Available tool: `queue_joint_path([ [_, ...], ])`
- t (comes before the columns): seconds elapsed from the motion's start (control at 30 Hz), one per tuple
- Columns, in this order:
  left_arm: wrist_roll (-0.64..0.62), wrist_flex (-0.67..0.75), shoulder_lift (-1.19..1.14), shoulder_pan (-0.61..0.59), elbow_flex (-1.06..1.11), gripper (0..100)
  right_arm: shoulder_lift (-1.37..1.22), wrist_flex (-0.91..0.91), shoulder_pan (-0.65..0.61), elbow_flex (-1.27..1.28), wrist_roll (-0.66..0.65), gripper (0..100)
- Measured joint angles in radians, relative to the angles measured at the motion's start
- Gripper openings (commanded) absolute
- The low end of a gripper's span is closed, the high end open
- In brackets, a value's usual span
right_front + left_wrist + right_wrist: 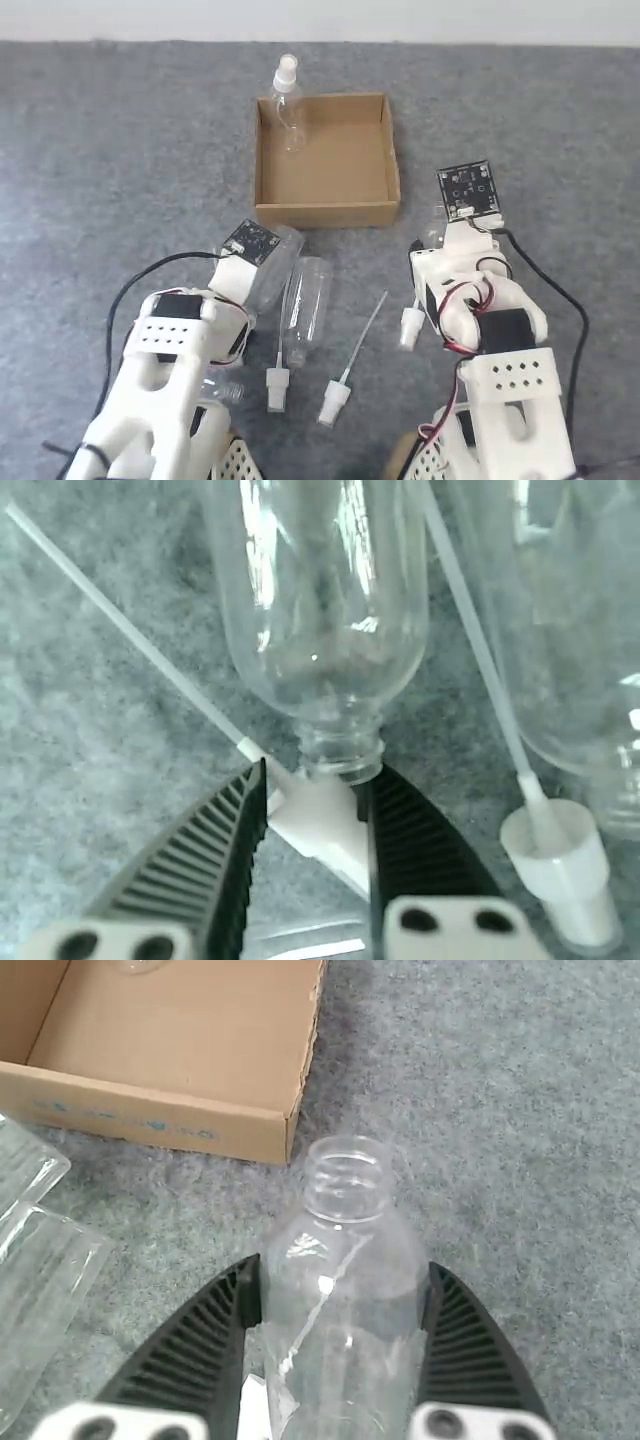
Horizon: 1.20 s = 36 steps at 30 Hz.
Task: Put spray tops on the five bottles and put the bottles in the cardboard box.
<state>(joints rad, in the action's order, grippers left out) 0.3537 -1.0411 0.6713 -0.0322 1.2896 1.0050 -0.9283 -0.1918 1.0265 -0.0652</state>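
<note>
- In the high view, both sets of fingers are hidden beneath the white wrist housings.
- The held bottle (345, 1210) is cut off below its shoulder in the right wrist view, so its base cannot be made out.
- The held bottle is clear plastic, its threaded neck open and uncapped.
- A capped bottle (287, 95) is seen at the far left corner of the cardboard box (325, 212), its spray head past the rim.
- A white spray top (320, 825) is pinched by the left gripper (316, 775) against the mouth of a lying bottle (320, 600); its dip tube runs outside, slanting away from that bottle.
- The right gripper (345, 1270) is closed on the held bottle's sides, near the box's front right corner.
</note>
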Motion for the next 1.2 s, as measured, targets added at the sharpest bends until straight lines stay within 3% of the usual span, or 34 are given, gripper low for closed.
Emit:
queue_joint_path([
  [0.17, 0.0, 0.0, 0.002, -0.011, 0.0, 11, 0.0, 0.0, 0.0, 0.0, 0.0, 12.5],
  [0.37, -0.006, 0.052, 0.002, -0.163, -0.028, 11, 0.0, 0.0, 0.0, 0.0, 0.0, 12.5],
  [0.83, -0.235, 0.173, 0.0, -0.456, -0.101, 12, 0.0, 0.0, 0.0, 0.0, 0.0, 12.5],
  [1.07, -0.276, 0.19, 0.0, -0.551, -0.103, 27, 0.0, 0.0, 0.0, 0.0, 0.0, 12.5],
  [1.2, -0.295, 0.19, 0.0, -0.605, -0.103, 28, 0.0, 0.0, 0.0, 0.0, 0.0, 12.5],
])
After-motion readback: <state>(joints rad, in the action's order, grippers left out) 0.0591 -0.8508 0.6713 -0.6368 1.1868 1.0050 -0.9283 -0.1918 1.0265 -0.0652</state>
